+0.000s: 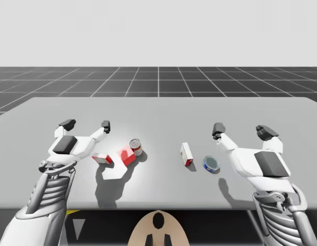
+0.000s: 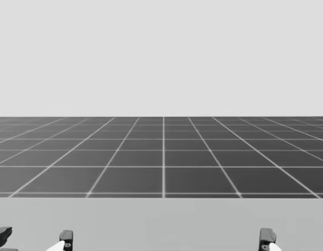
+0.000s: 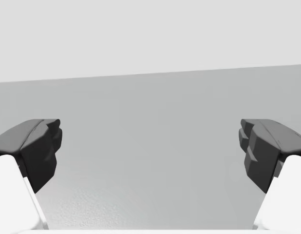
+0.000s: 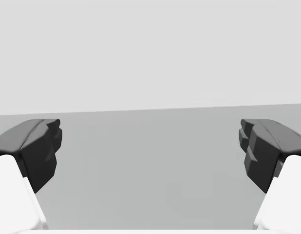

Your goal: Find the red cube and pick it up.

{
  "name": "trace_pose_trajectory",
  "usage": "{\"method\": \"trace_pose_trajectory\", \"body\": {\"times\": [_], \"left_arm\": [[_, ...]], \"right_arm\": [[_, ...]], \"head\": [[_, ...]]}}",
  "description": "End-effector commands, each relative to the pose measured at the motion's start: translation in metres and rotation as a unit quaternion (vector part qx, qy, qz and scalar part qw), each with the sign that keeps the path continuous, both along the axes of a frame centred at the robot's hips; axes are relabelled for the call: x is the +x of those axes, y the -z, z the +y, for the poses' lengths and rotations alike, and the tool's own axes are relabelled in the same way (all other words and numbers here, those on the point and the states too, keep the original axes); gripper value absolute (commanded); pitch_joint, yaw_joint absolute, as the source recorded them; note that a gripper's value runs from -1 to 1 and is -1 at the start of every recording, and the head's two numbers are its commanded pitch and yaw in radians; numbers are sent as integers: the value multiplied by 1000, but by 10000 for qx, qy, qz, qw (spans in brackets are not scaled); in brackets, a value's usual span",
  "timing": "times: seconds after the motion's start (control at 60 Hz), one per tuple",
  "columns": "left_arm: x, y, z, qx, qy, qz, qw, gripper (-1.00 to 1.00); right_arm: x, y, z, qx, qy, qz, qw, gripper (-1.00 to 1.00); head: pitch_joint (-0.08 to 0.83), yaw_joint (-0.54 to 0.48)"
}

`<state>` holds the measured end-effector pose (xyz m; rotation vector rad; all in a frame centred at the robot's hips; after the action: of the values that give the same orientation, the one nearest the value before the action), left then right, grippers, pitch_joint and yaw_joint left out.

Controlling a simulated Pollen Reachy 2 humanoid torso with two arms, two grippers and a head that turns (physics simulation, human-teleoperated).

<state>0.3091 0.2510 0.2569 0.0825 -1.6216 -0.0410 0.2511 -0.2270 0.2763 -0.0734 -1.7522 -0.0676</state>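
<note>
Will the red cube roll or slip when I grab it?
The red cube looks rigid and flat-faced, so it likely won't roll and should sit steady in a pinch. The upright can stands close beside it; nudging the cube that way might topple the can.

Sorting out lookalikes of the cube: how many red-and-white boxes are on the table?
2. The flat box lies left of the red cube; the upright box stands left of the blue tin. Others may be hidden.

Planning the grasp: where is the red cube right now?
In the high view the red cube lies left of the table's middle, between a small can on its right and a red-and-white box on its left, close by my left gripper.
</note>
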Motion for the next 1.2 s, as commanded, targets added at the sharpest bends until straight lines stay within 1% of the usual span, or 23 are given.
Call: {"method": "trace_pose_trajectory", "body": {"times": [0.017, 0.067, 0.1, 0.15, 0.233, 0.283, 0.333, 0.35, 0.433, 0.467, 0.533, 0.55, 0.65, 0.717, 0.833, 0.967, 1.083, 1.2], "left_arm": [[0, 0, 0, -7, 4, 8, 10000, -1000], [0, 0, 0, -7, 0, 10, 10000, -1000], [1, 0, 0, -10, 0, 12, 10000, -1000], [1, 0, 0, -9, -2, 15, 10000, -1000], [1, 0, 0, -13, -3, 21, 10000, -1000], [1, 0, 0, -8, -5, 22, 10000, -1000], [1, 0, 0, -6, -3, 24, 10000, -1000], [1, 0, 0, -3, -4, 24, 10000, -1000], [1, 0, 0, 6, -3, 25, 10000, -1000], [2, 0, 0, 11, -5, 29, 10000, -1000], [2, 0, 1, 13, -8, 35, 10000, -1000], [2, 0, 1, 12, -9, 39, 10000, -1000], [2, 0, 1, 19, -5, 46, 10000, -1000], [2, 0, 0, 25, 0, 54, 10000, -1000], [3, 0, 0, 32, -4, 72, 10000, -1000], [3, 1, 1, 32, -23, 92, 9999, -1000], [3, 0, 1, 23, -28, 108, 9999, -1000], [3, -1, 2, -62, 26, 154, 9999, -1000]], "right_arm": [[-1, 2, 4, 227, 121, -68, 9996, -1000], [-1, 2, 4, 191, 85, -73, 9998, -1000], [0, 3, 5, 88, -55, -12, 9999, -1000], [0, 3, 5, 39, -93, 77, 9999, -1000], [1, 3, 6, -137, -70, 194, 9997, -1000], [1, 3, 6, -121, -69, 214, 9997, -1000], [1, 3, 6, -119, -67, 216, 9997, -1000], [2, 3, 6, -112, -51, 216, 9997, -1000], [2, 2, 6, -81, -36, 248, 9997, -1000], [1, 3, 7, -132, -46, 209, 9997, -1000], [2, 3, 6, -99, -86, 242, 9996, -1000], [2, 3, 6, -94, -94, 247, 9996, -1000], [2, 3, 7, -125, -98, 250, 9996, -1000], [2, 3, 7, -133, -126, 256, 9995, -1000], [2, 3, 7, -160, -132, 261, 9994, -1000], [2, 4, 7, -122, -173, 295, 9993, -1000], [2, 4, 8, -132, -175, 307, 9993, -1000], [2, 4, 7, -131, -180, 318, 9992, -1000]], "head": [[16, 7], [25, 5], [36, 4], [60, 5], [130, 12], [184, 22], [216, 29], [247, 37], [302, 54], [330, 63], [375, 78], [401, 87], [466, 112], [513, 147], [569, 198], [643, 241], [679, 255], [692, 263]]}}
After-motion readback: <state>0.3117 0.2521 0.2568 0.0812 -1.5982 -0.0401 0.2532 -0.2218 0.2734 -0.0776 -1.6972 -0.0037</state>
